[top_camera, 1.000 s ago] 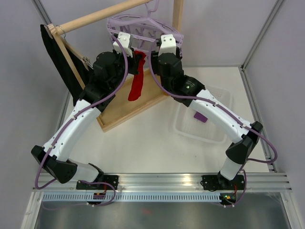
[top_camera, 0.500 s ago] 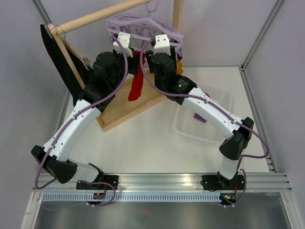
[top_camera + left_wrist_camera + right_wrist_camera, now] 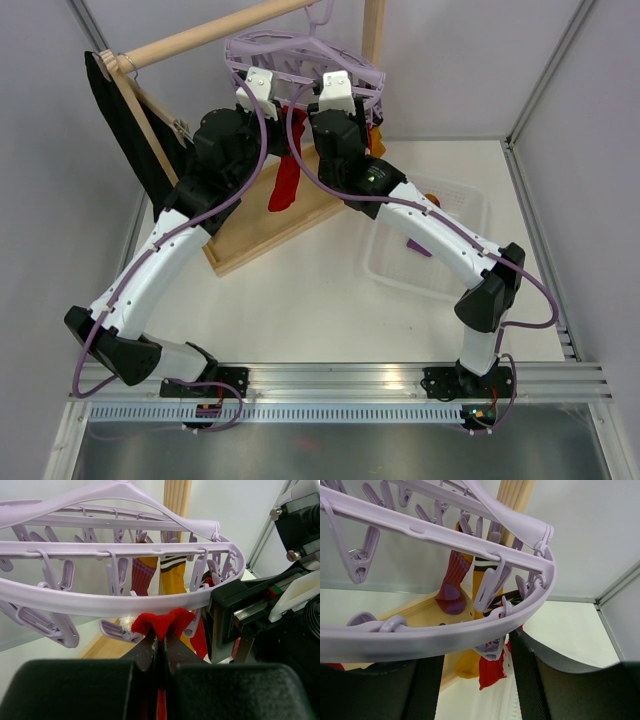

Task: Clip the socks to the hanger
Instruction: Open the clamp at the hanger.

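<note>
The left gripper (image 3: 161, 642) is closed tight on the cuff of the red sock (image 3: 162, 621), pinching it just under the near rim of the lavender clip hanger (image 3: 100, 602); the rest of the sock dangles below the fingers. The right gripper (image 3: 476, 680) sits just beside it with its jaws standing apart, one finger on each side of a peg (image 3: 490, 651) that hangs from the same stretch of rim. Whether its pads touch that peg cannot be told. On the far side of the ring a maroon sock (image 3: 451, 580) and a mustard sock (image 3: 485, 592) hang clipped side by side. The hanger hangs from the wooden rack (image 3: 265, 235), which also carries a black garment (image 3: 112, 105) at the left. To the right a clear plastic bin (image 3: 455, 285) holds a purple sock (image 3: 420, 247)
</note>
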`<state>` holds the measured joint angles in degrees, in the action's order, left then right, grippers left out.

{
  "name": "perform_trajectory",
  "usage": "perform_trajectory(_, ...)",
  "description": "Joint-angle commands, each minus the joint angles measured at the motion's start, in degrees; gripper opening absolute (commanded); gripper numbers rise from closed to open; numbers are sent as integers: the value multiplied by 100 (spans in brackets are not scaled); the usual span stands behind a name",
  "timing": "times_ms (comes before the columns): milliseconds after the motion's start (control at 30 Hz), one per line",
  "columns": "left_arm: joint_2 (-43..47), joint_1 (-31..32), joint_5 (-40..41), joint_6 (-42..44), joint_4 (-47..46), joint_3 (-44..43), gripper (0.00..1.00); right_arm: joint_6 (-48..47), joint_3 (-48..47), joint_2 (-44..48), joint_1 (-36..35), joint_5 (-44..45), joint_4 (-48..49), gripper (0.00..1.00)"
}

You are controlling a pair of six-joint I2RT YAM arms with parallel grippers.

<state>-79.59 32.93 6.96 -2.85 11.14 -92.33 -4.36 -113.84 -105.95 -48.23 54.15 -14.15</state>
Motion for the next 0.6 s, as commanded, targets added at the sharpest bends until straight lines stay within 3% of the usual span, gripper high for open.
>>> perform_trajectory(0,172,30,-72,232,-24,-188,2,-109,-253,-40,-11,236,237,56)
perform_trajectory(333,198,30,-63,250,-33,-180,2,-170,-296,-66,-11,280,246,44)
perform_trajectory(567,198,30,-46,250,-41,-153,2,-74,-288,-13,-11,228,158,28)
